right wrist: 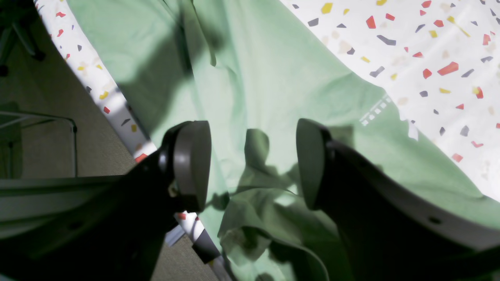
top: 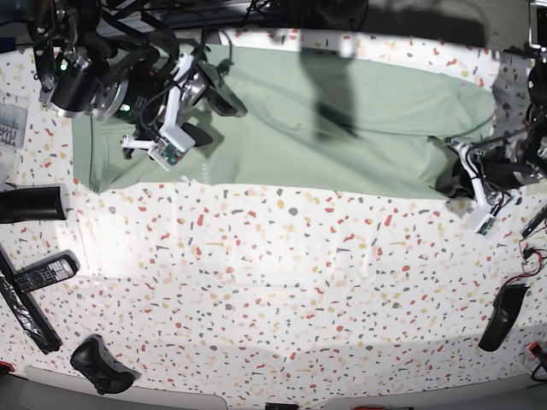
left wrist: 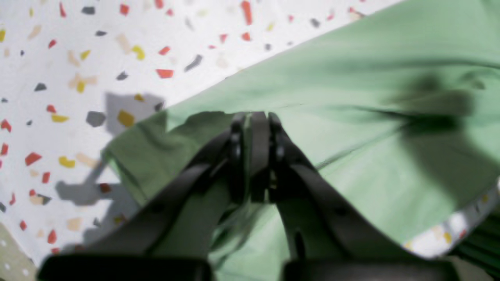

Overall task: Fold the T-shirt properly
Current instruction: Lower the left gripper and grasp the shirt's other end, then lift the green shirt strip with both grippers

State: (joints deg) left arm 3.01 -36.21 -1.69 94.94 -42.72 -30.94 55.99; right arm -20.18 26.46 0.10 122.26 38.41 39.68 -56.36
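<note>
The pale green T-shirt lies spread wide across the far part of the speckled table. At the shirt's near right corner, my left gripper has its fingers pressed together on the T-shirt hem, and the left gripper lifts a small ridge of cloth. Above the shirt's left end hovers my right gripper. In the right wrist view the right gripper stands open over rumpled T-shirt fabric beside the table's edge, with nothing between its pads.
On the table's left side lie a black cylinder, two remote controls and a black game controller. A black object lies near the right edge. Cables hang behind the right arm.
</note>
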